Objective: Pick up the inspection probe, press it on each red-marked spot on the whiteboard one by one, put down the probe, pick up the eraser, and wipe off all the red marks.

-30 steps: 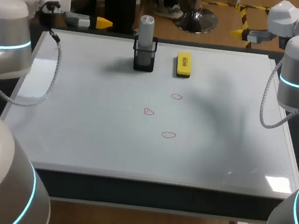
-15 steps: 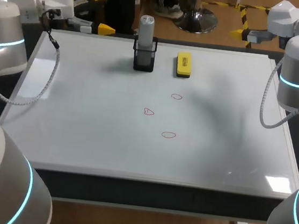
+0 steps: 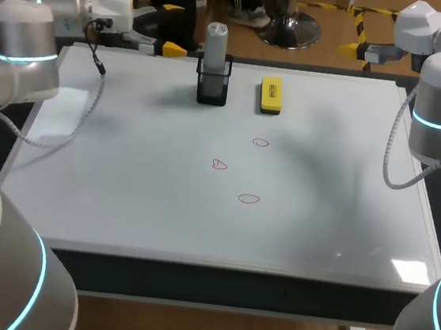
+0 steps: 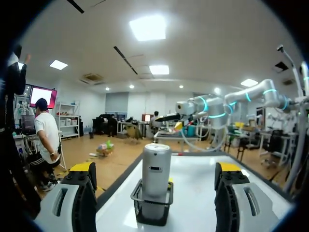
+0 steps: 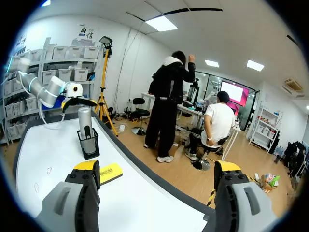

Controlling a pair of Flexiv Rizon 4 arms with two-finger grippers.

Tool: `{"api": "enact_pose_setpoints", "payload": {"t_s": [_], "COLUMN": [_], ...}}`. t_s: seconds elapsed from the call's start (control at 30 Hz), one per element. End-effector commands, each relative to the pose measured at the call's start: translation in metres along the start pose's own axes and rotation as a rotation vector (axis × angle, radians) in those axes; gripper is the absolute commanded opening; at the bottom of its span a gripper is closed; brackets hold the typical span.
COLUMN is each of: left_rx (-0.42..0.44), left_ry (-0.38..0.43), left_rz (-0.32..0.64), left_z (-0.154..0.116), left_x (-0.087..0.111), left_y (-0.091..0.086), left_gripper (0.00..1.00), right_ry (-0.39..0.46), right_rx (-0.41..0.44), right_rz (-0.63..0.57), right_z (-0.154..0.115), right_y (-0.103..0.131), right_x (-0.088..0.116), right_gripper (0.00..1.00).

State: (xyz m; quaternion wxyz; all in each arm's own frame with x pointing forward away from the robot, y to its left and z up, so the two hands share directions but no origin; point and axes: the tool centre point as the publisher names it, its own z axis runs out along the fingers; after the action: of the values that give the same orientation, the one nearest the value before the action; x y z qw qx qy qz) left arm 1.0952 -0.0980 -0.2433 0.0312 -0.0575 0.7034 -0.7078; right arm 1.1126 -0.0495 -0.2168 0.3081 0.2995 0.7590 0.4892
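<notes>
Three red marks (image 3: 249, 198) sit in the middle of the whiteboard (image 3: 121, 201). Beyond them, by the far edge, the probe (image 3: 215, 41) stands upright in a black mesh holder (image 3: 213, 87), with the yellow eraser (image 3: 271, 93) just beside it. The left gripper (image 3: 172, 28) hangs near the probe, fingers spread and empty; the right gripper (image 5: 157, 166), at the far right corner, is likewise spread and empty

Dark table (image 3: 215, 285), its front edge in shadow
</notes>
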Motion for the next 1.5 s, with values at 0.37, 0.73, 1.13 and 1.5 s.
{"api": "enact_pose_setpoints", "payload": {"t_s": [0.37, 0.73, 1.13, 1.5], "left_rx": [-0.009, -0.007, 0.005, 0.006], "left_ry": [0.025, -0.008, -0.002, 0.008], "left_rz": [-0.008, -0.022, -0.033, -0.034], "left_z": [0.038, 0.063, 0.076, 0.08], "left_x": [-0.002, 0.006, 0.005, 0.004], "left_y": [0.01, 0.018, 0.022, 0.023], "left_gripper": [1.0, 1.0, 1.0, 1.0], "right_ry": [0.001, 0.001, 0.001, 0.001], "right_rx": [0.0, 0.0, 0.0, 0.0], "right_rz": [0.0, 0.0, 0.0, 0.0], "right_z": [0.0, 0.0, 0.0, 0.0], "right_y": [0.0, 0.0, 0.0, 0.0], "right_x": [0.0, 0.0, 0.0, 0.0], "right_gripper": [1.0, 1.0, 1.0, 1.0]}}
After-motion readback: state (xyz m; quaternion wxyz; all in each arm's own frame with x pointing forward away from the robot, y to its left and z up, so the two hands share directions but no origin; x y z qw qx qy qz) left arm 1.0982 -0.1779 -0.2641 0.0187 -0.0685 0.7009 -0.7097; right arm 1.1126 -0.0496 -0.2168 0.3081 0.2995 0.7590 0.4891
